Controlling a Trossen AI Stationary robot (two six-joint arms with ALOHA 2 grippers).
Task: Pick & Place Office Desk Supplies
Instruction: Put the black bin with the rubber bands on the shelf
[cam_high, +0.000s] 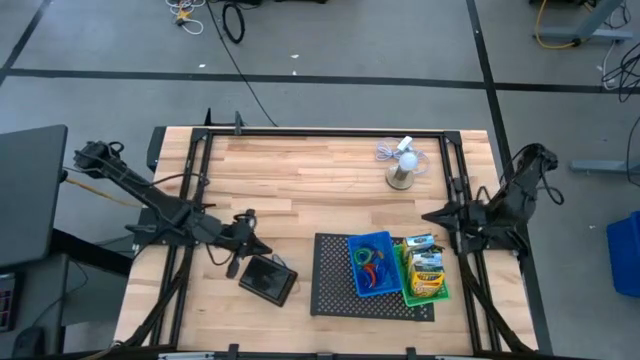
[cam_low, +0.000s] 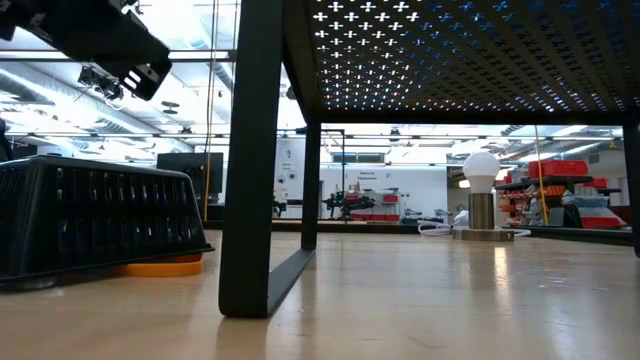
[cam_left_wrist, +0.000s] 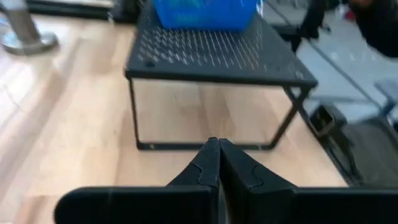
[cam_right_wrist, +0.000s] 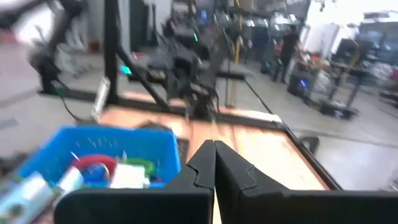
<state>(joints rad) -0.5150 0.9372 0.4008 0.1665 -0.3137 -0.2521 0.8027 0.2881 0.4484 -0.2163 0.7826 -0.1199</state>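
Note:
A blue bin (cam_high: 370, 263) with coloured rubber-band loops (cam_right_wrist: 93, 165) stands on the black mesh tray (cam_high: 335, 290). Beside it a green bin (cam_high: 425, 278) holds the yellow crayon box and green-white boxes. A black bin (cam_high: 268, 279) rests on the tabletop left of the tray. My left gripper (cam_high: 255, 246) hovers shut just beyond that black bin, pointing toward the tray (cam_left_wrist: 211, 56). My right gripper (cam_high: 428, 215) is shut and raised near the table's right edge, beyond the green bin and behind the blue bin (cam_right_wrist: 106, 152). Neither holds anything.
A white light-bulb lamp (cam_high: 402, 165) on a round base stands at the far right of the table, its cable beside it. The mesh tray stands raised on thin legs (cam_low: 265, 200). Something orange (cam_low: 160, 267) shows at the black bin's foot. Bare wood lies at the table's middle and far left.

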